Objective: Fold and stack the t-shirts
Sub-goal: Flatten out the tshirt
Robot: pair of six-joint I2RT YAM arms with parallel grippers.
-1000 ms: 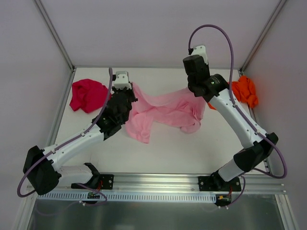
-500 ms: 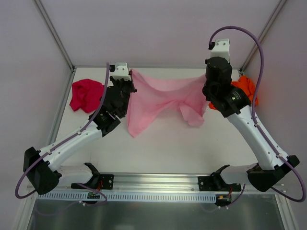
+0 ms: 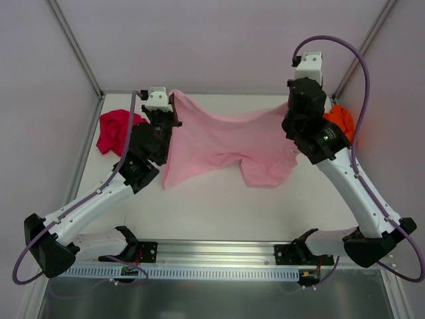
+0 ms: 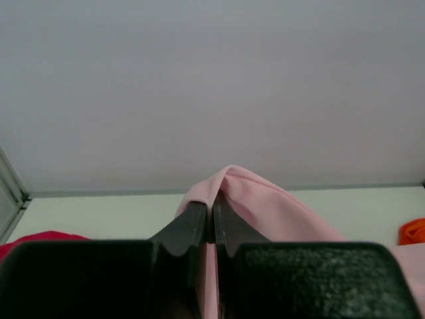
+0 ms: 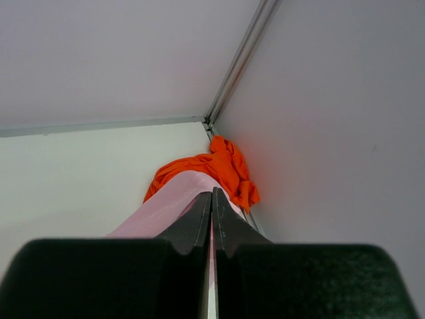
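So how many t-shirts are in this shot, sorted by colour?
Light pink t-shirt: 1, stretched between the left gripper and the right gripper
Magenta-red t-shirt: 1, bunched at the far left
Orange t-shirt: 1, bunched in the far right corner
Total: 3

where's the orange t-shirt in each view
top external: orange t-shirt bunched at the upper right.
left wrist: orange t-shirt, only a sliver at the right edge.
right wrist: orange t-shirt bunched at centre.
shared landmark: the pink t-shirt, which shows in all three views.
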